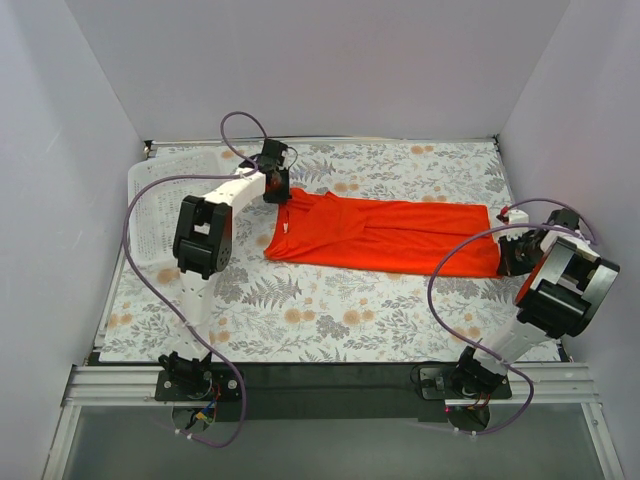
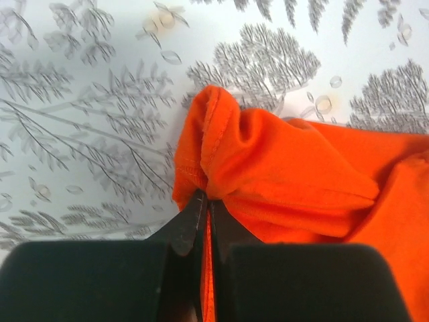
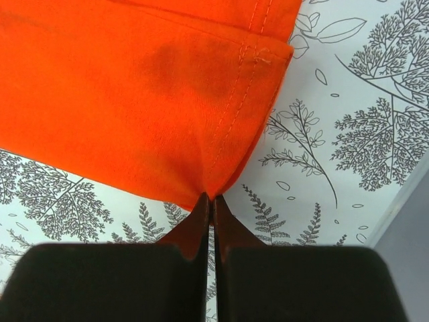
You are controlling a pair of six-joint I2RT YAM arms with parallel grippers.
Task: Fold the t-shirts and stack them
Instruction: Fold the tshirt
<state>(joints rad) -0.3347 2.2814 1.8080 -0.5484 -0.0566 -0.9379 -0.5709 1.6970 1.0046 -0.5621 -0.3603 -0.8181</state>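
Orange shirt (image 1: 390, 235) looks thin, limp; my left pincer (image 2: 206, 201) and right pincer (image 3: 210, 200) pinch its opposite stitched edges.

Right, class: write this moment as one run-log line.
left gripper: shut on shirt edge | right gripper: shut on shirt corner | shirt: spread long on table between arms | stack: not yet

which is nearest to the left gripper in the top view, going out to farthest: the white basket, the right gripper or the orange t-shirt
Measured from the left gripper:
1. orange t-shirt: pinched in that gripper, at the shirt's left end.
2. white basket: just to its left, in the far left corner.
3. right gripper: far over on the right side, shut on the shirt's other end.
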